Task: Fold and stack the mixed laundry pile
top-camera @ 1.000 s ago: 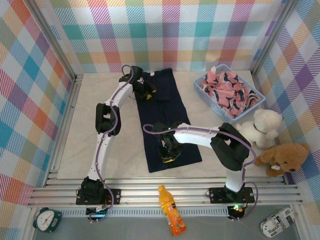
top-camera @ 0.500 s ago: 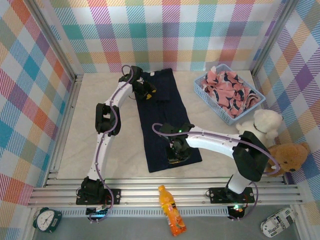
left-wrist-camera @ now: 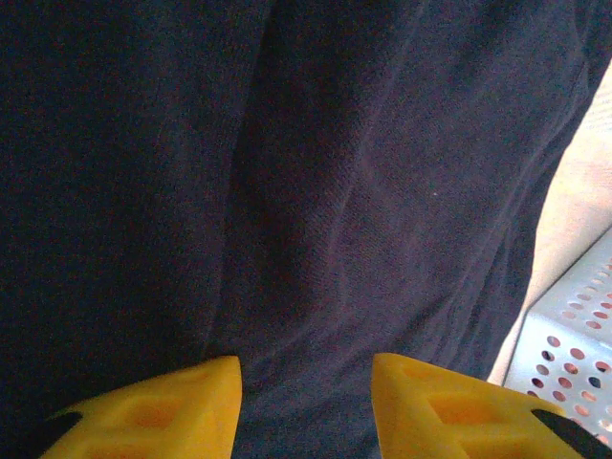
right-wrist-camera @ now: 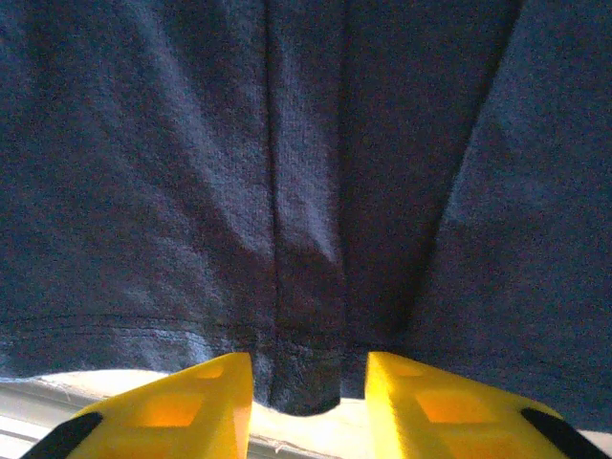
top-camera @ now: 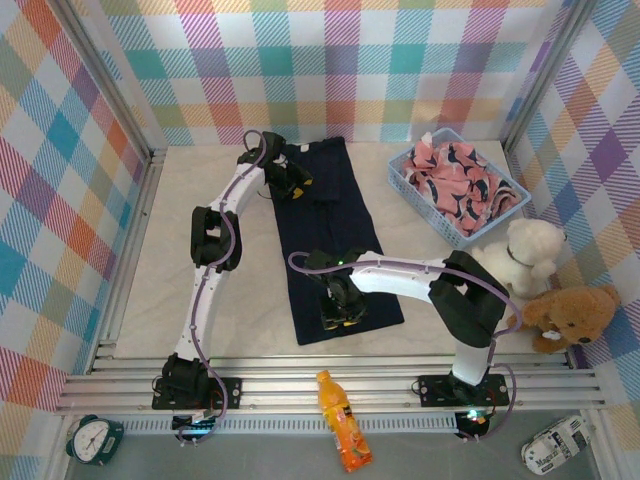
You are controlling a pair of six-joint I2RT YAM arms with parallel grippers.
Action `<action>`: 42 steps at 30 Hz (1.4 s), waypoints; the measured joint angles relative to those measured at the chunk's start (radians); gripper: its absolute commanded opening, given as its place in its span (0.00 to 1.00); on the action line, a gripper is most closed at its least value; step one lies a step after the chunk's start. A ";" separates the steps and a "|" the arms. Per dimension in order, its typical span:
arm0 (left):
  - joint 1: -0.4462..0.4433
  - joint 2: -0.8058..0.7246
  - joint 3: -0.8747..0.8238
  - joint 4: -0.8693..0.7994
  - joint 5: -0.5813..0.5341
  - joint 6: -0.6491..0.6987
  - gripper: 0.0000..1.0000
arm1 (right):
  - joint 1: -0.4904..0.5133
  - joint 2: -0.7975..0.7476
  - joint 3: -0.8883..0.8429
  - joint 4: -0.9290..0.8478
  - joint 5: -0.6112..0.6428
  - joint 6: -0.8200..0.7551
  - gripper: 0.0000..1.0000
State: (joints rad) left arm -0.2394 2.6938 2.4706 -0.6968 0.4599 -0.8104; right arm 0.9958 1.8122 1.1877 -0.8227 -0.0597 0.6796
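The dark navy trousers [top-camera: 330, 230] lie flat and lengthwise on the table, from the back wall towards me. My left gripper [top-camera: 293, 183] rests over their far end, its yellow jaws open, with smooth navy cloth [left-wrist-camera: 335, 191] under and between them [left-wrist-camera: 306, 368]. My right gripper [top-camera: 340, 312] is at the near hem, jaws open. A small fold of the hem [right-wrist-camera: 306, 382] lies between its fingertips [right-wrist-camera: 308, 368], and pale table shows just below. The pink garment [top-camera: 455, 178] with navy-and-white shapes is bunched in the light blue basket [top-camera: 424, 206].
A corner of the basket [left-wrist-camera: 574, 354] shows in the left wrist view. A white teddy bear [top-camera: 525, 255] and a brown one [top-camera: 570, 315] sit at the right. An orange bottle [top-camera: 340, 420], a clock [top-camera: 93, 437] and a white printed package lie beyond the front rail.
My right gripper's jaws have gone from shut to open at the near hem. Its arm swung right and came back. The left arm has not moved.
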 measured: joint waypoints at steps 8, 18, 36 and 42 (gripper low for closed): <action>0.000 0.000 0.000 0.000 0.000 0.000 0.42 | 0.000 0.013 0.000 0.014 -0.005 -0.007 0.35; 0.001 0.000 -0.004 0.002 0.003 0.000 0.42 | 0.000 0.013 0.000 0.019 -0.015 -0.009 0.00; 0.005 0.000 -0.009 0.011 0.016 -0.001 0.44 | -0.009 -0.222 -0.140 -0.007 0.056 0.066 0.00; 0.005 -0.002 -0.008 0.042 0.056 -0.002 0.78 | -0.010 -0.122 -0.149 0.017 0.048 0.090 0.36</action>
State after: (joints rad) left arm -0.2340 2.6919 2.4622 -0.6548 0.5163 -0.8120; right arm 0.9863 1.6905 1.0389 -0.8059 -0.0113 0.7692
